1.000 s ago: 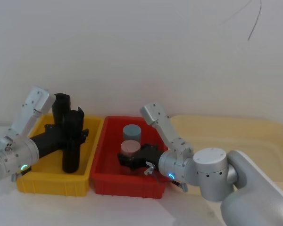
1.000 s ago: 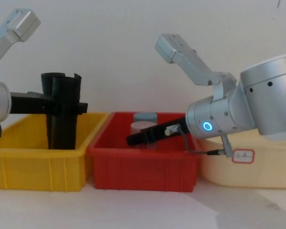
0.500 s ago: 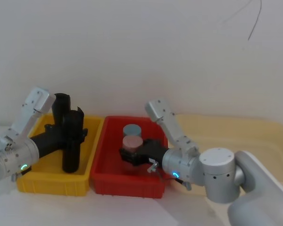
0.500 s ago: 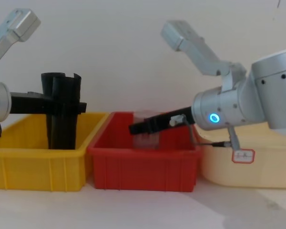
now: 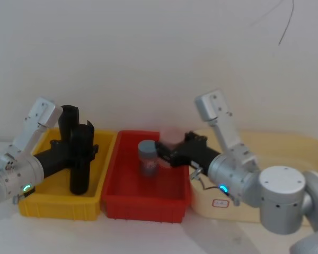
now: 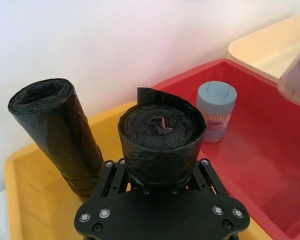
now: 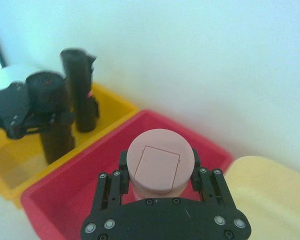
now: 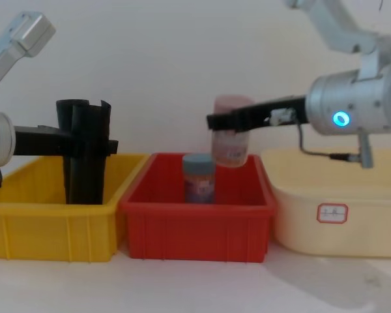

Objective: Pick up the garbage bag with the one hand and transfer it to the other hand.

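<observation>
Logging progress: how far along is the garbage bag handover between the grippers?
Done: left gripper clamps the garbage bag. In hand: the bag stands in the yellow bin, unlifted. Remaining: lifting and transfer; the right gripper holds a pink canister above the red bin.

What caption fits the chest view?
Left gripper grips the garbage bag in the yellow bin; right gripper holds a pink jar above the red bin.

Yellow bin [image 8: 49, 229], red bin [image 8: 195, 231], cream tub [image 8: 293, 222] abreast — blue-grey jar [image 8: 199, 177] in the red, pink jar [image 8: 231, 140] above.
</observation>
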`<act>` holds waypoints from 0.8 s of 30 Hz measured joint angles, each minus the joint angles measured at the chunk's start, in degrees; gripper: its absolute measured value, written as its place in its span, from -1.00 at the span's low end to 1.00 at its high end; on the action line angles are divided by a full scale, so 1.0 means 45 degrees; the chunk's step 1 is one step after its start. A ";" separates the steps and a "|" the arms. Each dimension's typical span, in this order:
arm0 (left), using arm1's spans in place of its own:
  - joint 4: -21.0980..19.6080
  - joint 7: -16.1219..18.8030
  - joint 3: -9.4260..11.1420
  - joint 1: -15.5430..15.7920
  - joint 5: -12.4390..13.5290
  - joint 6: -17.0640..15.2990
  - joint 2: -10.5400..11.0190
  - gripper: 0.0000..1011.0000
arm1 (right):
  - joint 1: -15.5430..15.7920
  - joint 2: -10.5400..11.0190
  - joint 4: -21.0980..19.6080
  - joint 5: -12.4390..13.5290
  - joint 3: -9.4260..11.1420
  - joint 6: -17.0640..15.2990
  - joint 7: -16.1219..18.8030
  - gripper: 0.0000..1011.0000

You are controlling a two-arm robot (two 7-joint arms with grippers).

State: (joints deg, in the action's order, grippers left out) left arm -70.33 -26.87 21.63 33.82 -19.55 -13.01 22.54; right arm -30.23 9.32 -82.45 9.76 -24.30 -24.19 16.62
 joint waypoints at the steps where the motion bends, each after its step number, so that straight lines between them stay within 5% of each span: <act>1: 0.0000 0.0000 0.0001 0.0000 0.0000 0.0000 0.0000 -0.12 | 0.0075 0.0036 -0.0159 -0.0020 0.0065 0.0019 -0.0073 0.29; 14: 0.0000 0.0000 0.0000 0.0001 -0.0001 0.0000 -0.0001 -0.12 | 0.1136 0.0524 -0.2256 -0.0804 0.1028 0.0336 -0.1598 0.29; 24: 0.0001 0.0000 0.0000 0.0000 -0.0001 0.0000 -0.0001 -0.12 | 0.1434 0.0599 -0.2556 -0.1491 0.1609 0.0461 -0.2828 0.29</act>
State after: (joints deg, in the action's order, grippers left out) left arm -70.32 -26.87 21.63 33.82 -19.55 -13.01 22.53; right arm -23.77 12.02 -93.95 3.05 -17.06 -22.12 3.89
